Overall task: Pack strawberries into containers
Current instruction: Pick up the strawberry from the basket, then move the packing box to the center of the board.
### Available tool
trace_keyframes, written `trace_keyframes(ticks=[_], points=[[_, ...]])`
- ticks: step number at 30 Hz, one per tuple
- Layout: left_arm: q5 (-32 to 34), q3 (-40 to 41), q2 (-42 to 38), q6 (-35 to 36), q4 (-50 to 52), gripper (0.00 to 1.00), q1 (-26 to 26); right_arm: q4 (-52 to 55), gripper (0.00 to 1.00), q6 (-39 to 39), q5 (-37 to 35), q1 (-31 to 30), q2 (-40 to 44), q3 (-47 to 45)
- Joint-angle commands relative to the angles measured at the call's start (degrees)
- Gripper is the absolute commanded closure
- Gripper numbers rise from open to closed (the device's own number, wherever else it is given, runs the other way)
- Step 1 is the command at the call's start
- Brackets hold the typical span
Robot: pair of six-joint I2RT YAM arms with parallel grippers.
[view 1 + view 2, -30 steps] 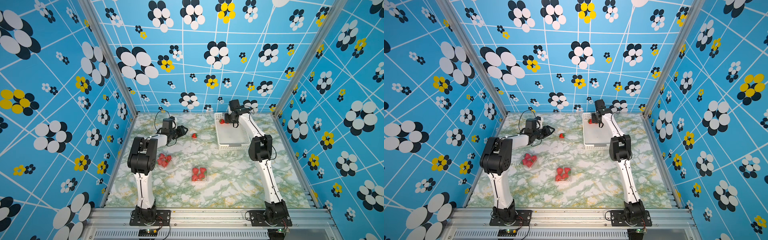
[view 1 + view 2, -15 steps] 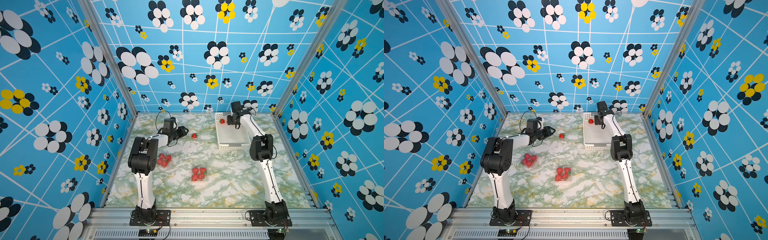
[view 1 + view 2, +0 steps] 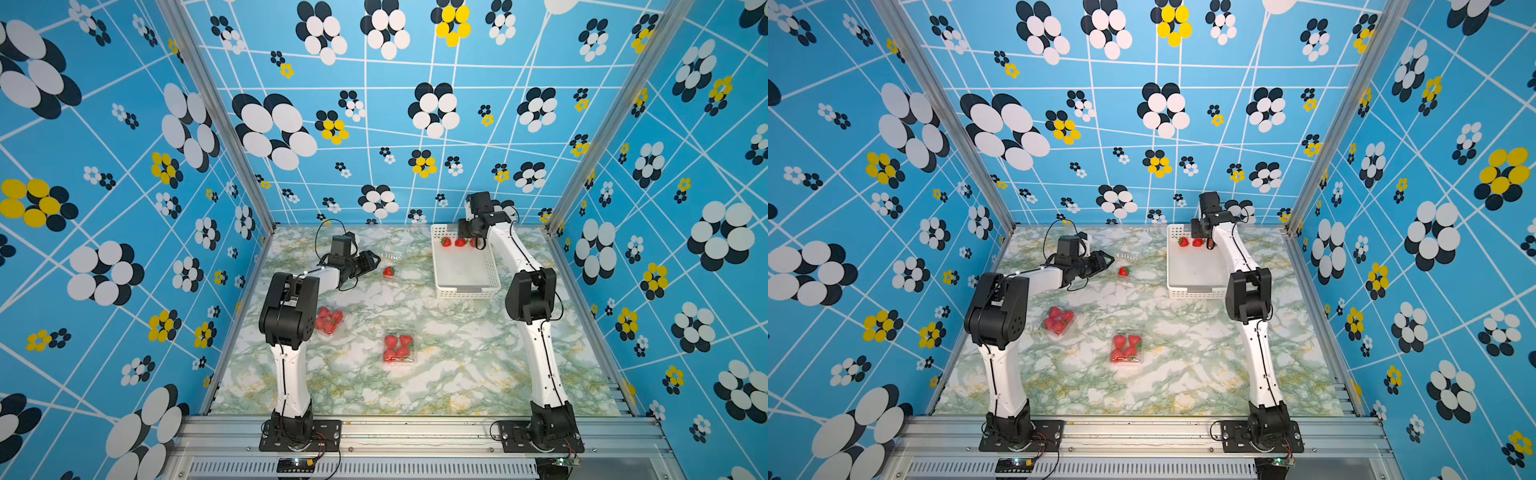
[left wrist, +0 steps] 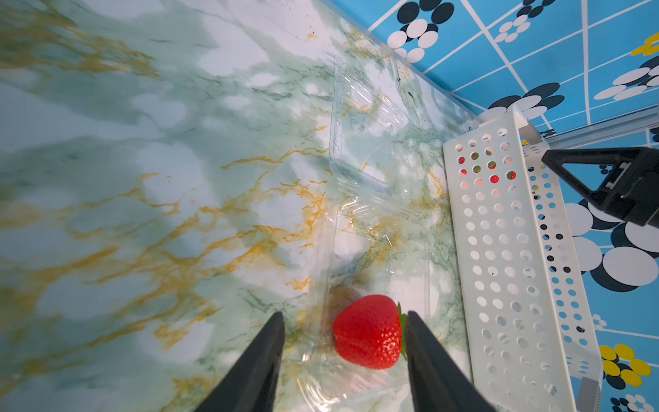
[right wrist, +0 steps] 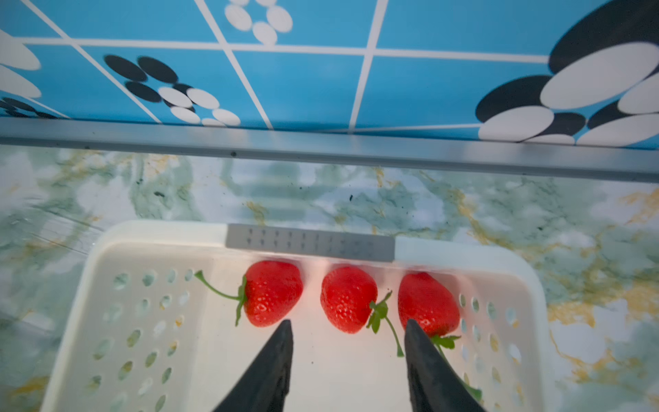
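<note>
One strawberry (image 4: 367, 331) lies in an open clear container (image 4: 378, 246) on the marble table. My left gripper (image 4: 342, 319) is open, its tips just short of that berry, one on each side. In both top views the berry (image 3: 388, 271) sits just past the left gripper (image 3: 374, 261). My right gripper (image 5: 347, 324) hangs open over the back end of the white basket (image 5: 142, 235). Three strawberries (image 5: 272, 292) lie in a row against the basket's back wall, the middle one (image 5: 347, 298) ahead of the gap. Two more containers (image 3: 328, 321) (image 3: 399, 347) hold several strawberries each.
The perforated basket wall (image 4: 499, 249) stands close beside the open container. The enclosure's back rail (image 5: 321, 142) and blue wall run right behind the basket. Both filled containers (image 3: 1058, 320) (image 3: 1126, 348) sit between the arms, nearer the front.
My right gripper has shifted a little to the right at the back of the basket, and more of the berries there now show. The left arm has shifted slightly to the right.
</note>
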State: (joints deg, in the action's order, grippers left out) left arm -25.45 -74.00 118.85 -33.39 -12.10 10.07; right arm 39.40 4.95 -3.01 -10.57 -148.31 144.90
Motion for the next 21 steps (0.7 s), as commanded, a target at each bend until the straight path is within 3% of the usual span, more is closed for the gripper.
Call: trace_keyframes(ticks=[1, 6, 21], points=[[0.6, -1.5, 0.7, 1.3, 0.9, 0.44, 0.2, -1.3, 0.48, 0.7, 2.1, 0.3, -3.8, 0.7], [0.9, -2.1, 1.0, 1.3, 1.2, 0.44, 0.2, 0.3, 0.49, 0.7, 2.0, 0.3, -8.1, 6.7], [0.3, -5.7, 4.0, 2.0, 2.3, 0.44, 0.4, 2.8, 0.53, 3.1, 2.0, 0.9, -10.4, 7.7]])
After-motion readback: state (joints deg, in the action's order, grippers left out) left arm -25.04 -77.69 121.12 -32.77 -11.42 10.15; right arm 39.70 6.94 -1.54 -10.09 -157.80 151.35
